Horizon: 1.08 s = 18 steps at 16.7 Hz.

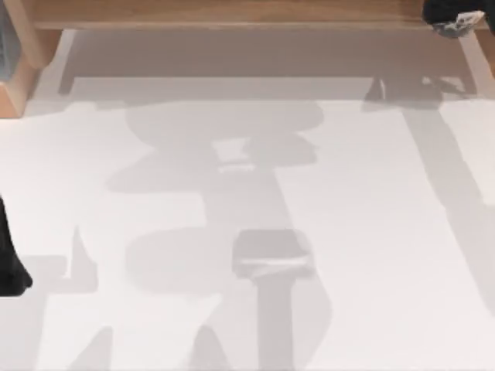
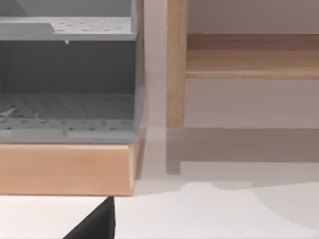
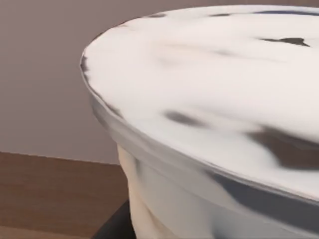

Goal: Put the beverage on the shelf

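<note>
1. Beverage (image 3: 209, 124): pale lidded cup close under right wrist cam, wooden shelf (image 1: 232, 14) board beneath it.
2. Right tool (image 1: 456, 19): at shelf's right end; grip state — cannot tell.
3. Left arm (image 1: 9, 263): parked at counter (image 1: 371, 232) left edge.
4. Status: placement looks near done; release and retreat left.

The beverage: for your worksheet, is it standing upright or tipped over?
Cannot tell: the beverage shows just its pale top and rim, close up, above brown wood.

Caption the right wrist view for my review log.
Close view of the beverage and its white lid, above the wooden shelf.
</note>
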Each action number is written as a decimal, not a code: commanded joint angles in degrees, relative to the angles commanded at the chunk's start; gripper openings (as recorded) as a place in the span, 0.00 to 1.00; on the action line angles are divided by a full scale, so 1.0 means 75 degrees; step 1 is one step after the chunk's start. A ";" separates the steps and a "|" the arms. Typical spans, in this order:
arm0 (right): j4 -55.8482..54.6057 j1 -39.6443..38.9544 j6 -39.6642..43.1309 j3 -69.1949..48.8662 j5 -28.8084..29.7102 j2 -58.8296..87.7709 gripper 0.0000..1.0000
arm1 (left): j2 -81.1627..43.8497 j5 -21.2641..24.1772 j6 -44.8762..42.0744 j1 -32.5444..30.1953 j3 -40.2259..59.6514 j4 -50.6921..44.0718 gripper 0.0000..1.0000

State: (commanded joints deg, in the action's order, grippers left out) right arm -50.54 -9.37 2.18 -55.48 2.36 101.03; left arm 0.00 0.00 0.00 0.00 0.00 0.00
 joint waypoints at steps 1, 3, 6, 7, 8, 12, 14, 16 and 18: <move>0.0472 -0.0248 -0.0061 -0.0388 0.0348 0.0099 0.00 | 0.0000 0.0000 0.0000 0.0000 0.0000 0.0000 1.00; 0.1414 -0.0683 -0.0198 -0.1153 0.1015 0.0320 0.00 | 0.0000 0.0000 0.0000 0.0000 0.0000 0.0000 1.00; 0.2702 -0.1183 -0.0412 -0.2187 0.1870 0.0629 0.00 | 0.0000 0.0000 0.0000 0.0000 0.0000 0.0000 1.00; 0.3065 -0.1308 -0.0476 -0.2491 0.2107 0.0714 0.00 | 0.0000 0.0000 0.0000 0.0000 0.0000 0.0000 1.00; 0.3384 -0.1410 -0.0532 -0.2770 0.2317 0.0785 0.00 | 0.0000 0.0000 0.0000 0.0000 0.0000 0.0000 1.00; 0.4081 -0.1586 -0.0655 -0.3470 0.2795 0.0915 0.00 | 0.0000 0.0000 0.0000 0.0000 0.0000 0.0000 1.00; 0.4098 -0.1589 -0.0658 -0.3489 0.2807 0.0917 0.00 | 0.0000 0.0000 0.0000 0.0000 0.0000 0.0000 1.00; 0.4098 -0.1589 -0.0658 -0.3489 0.2807 0.0917 0.00 | 0.0000 0.0000 0.0000 0.0000 0.0000 0.0000 1.00; 0.4078 -0.1547 -0.0663 -0.3480 0.2786 0.0895 0.00 | 0.0000 0.0000 0.0000 0.0000 0.0000 0.0000 1.00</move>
State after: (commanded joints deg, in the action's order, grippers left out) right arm -19.95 -20.97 -2.79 -81.58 23.26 107.74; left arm 0.00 0.00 0.00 0.00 0.00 0.00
